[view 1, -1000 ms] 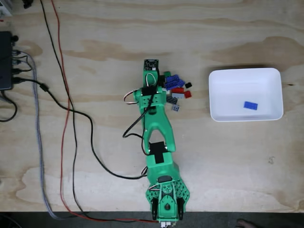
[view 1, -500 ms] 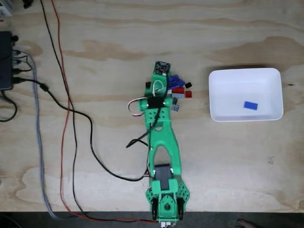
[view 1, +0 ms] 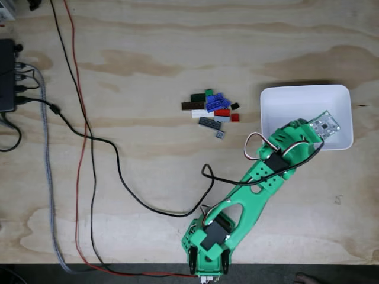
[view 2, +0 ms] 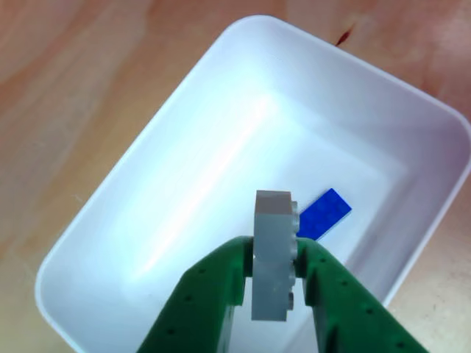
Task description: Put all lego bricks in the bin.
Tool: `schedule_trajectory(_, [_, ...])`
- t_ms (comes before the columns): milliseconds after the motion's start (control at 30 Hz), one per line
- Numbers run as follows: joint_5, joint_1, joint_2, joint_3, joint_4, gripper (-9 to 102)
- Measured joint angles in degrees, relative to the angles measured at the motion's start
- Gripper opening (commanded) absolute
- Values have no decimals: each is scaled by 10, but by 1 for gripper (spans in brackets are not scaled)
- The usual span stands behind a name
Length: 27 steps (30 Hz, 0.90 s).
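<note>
Looking down through the other view, you see the green two-finger gripper clamped on a small grey studded plastic brick. The brick stands on end between the fingers, its long axis running up and down the picture, studs facing right. Directly beneath it lies the floor of the shallow white rectangular plastic bin with rounded corners. So the one relation that matters is settled: the held brick hangs above the bin's interior, well inside its walls, and the drop is straight down.

A flat blue lego plate already rests on the bin floor, just up and to the right of the grey brick in this view and partly hidden behind it.

In the fixed view, the green arm stretches diagonally from its base at the bottom edge toward the upper right, and its wrist end overhangs the lower right part of the bin.

The remaining pile of small lego bricks, in blue, red, green, black, brown, white and grey, sits on the plywood table, left of the bin and apart from it.

Judging from this, your next move is simply to part the fingers; most of the task remains.
</note>
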Motion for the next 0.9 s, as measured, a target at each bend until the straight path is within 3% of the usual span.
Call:
schedule_trajectory(167, [19,13,-14,-1,0,43])
schedule_trajectory(333, [50,-35,21,-4,44,37])
schedule_trajectory(500, [25,-217,177,-3,213,27])
schedule_trajectory(633, [-19,-365,231,87,327,22])
schedule_trajectory(767, [-61,-377,184,182,322,22])
schedule_trajectory(900, [-104,-344,74,214,243,23])
